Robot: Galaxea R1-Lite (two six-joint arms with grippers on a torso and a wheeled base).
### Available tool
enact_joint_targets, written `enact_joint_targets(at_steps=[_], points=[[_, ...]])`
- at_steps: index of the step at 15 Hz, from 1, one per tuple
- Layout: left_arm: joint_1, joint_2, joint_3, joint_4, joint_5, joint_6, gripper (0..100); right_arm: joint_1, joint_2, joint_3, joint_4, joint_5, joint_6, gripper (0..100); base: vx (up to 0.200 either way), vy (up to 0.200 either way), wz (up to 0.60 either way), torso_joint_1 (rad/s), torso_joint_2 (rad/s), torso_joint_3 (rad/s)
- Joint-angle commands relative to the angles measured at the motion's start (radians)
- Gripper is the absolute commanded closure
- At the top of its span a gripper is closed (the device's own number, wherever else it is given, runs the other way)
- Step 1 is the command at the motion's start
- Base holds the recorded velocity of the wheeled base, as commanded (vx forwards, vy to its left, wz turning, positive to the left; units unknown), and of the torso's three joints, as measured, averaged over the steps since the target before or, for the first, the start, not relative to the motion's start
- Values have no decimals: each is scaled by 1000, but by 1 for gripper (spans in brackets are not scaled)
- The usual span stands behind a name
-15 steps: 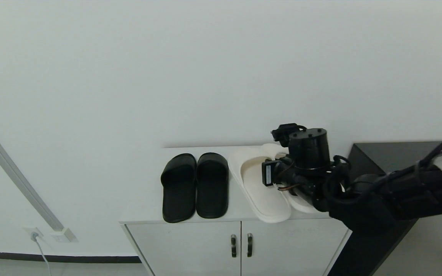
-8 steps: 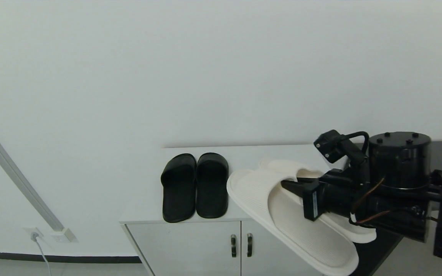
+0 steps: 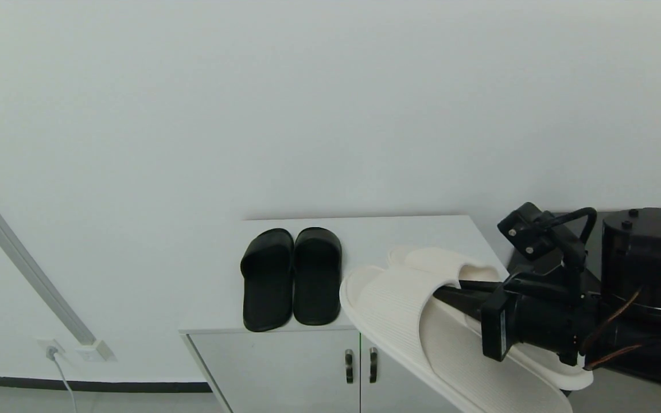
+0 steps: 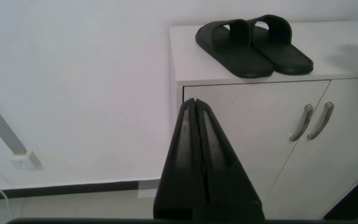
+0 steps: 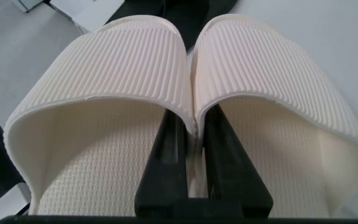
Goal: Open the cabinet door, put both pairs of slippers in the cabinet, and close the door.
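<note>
Two white slippers (image 3: pixel 399 301) lower, two black (image 3: pixel 291 278)

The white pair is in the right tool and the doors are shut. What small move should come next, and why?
Probably bring the left tool, shut and empty, toward the door handles: both cabinet doors are closed, while the right tool holds the white slippers in the air.

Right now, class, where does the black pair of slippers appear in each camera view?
Head view: black slippers on the cabinet top, beside the held white slippers.
Left wrist view: black slippers on that top, beyond the shut left gripper.
Right wrist view: dark shapes, likely them, beyond the white slippers' straps.
Shared landmark: the cabinet top.
</note>
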Motion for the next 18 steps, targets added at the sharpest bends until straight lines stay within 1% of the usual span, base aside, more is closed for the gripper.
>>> enact_joint_targets(at_steps=[1, 5, 8, 18], points=[[0, 1, 0, 0, 0, 0, 100, 1, -12, 10, 2, -1, -1, 100, -200, 0, 0, 12, 2, -2], [0, 1, 0, 0, 0, 0, 100, 1, -31, 26, 2, -1, -26, 100, -200, 0, 0, -5, -1, 4], [0, 1, 0, 0, 0, -2, 100, 0, -26, 41, -3, -4, -50, 100, 0, 0, 0, 0, 0, 0], [0, 1, 0, 0, 3, -3, 100, 1, -23, 50, -3, -4, -53, 100, 0, 0, 0, 0, 0, 0]])
